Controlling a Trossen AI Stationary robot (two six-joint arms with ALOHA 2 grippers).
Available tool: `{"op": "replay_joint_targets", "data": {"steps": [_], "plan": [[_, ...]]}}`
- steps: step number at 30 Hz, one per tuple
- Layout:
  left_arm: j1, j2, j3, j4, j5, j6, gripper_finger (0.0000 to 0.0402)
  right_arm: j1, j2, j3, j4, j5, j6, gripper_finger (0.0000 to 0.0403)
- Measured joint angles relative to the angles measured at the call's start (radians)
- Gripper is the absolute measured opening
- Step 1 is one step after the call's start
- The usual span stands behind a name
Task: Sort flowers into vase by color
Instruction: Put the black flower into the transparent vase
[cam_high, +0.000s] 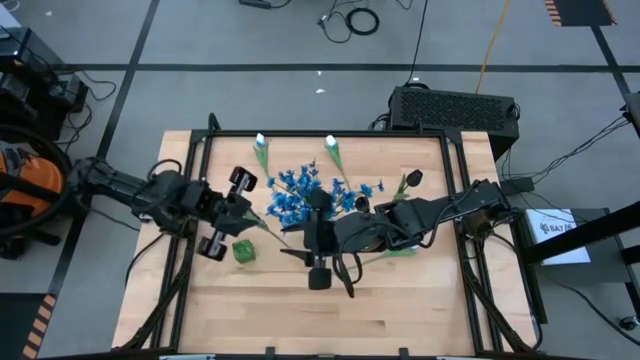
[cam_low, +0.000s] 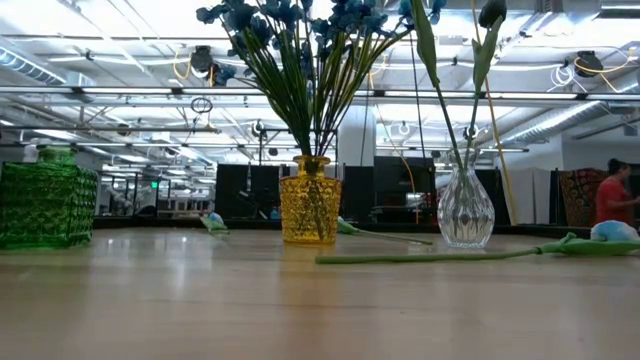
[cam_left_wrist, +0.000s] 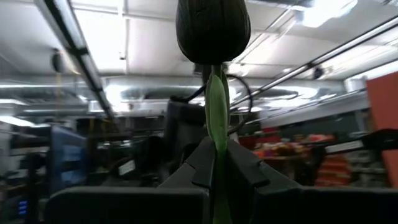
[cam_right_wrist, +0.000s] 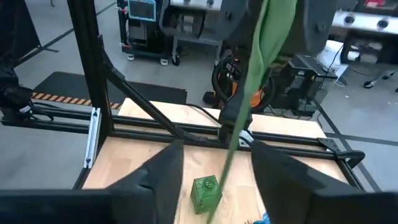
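Three vases on table: green vase (cam_low: 45, 205) empty, yellow vase (cam_low: 310, 211) full of blue flowers (cam_low: 300, 20), clear vase (cam_low: 466, 208) with a dark bud stem. Left gripper (cam_left_wrist: 214, 165) clamped on dark tulip (cam_left_wrist: 213, 28) stem. Right gripper (cam_right_wrist: 216, 168) fingers apart around that green stem. White tulip (cam_low: 585, 238) lies on the tabletop.

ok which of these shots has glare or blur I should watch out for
Low view: bright ceiling lights backlight the blue flowers and shine off the tabletop. Left wrist view: the black bud is a dark silhouette, the room behind soft. Right wrist view: the green stem up close is blurred.
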Motion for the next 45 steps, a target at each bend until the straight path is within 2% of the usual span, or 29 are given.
{"op": "replay_joint_targets", "data": {"steps": [5,9,20,26,35,41,45], "plan": [[-0.024,0.006,0.000,0.004,-0.031,0.043,0.0024,0.000,0.008,0.000,0.009,0.001,0.003,0.0214],[-0.033,0.009,0.000,0.001,-0.031,0.077,0.0024,-0.002,0.008,0.000,0.055,0.001,0.003,0.0226],[-0.044,0.024,0.000,0.009,-0.033,0.120,0.0024,-0.030,0.028,-0.001,0.090,0.001,0.003,0.0209],[-0.044,0.024,0.000,0.011,-0.036,0.122,0.0024,-0.034,0.029,-0.001,0.090,-0.001,0.003,0.0162],[-0.044,0.024,0.000,-0.002,-0.037,0.146,0.0024,-0.033,0.029,-0.001,0.088,-0.002,0.002,0.0015],[-0.044,0.024,0.000,-0.006,-0.072,0.146,0.0031,-0.033,0.029,-0.001,0.077,-0.002,-0.001,0.0007],[-0.044,0.024,0.000,-0.029,-0.089,0.177,0.0073,-0.033,0.029,-0.001,0.059,-0.002,0.003,0.0004]]}}
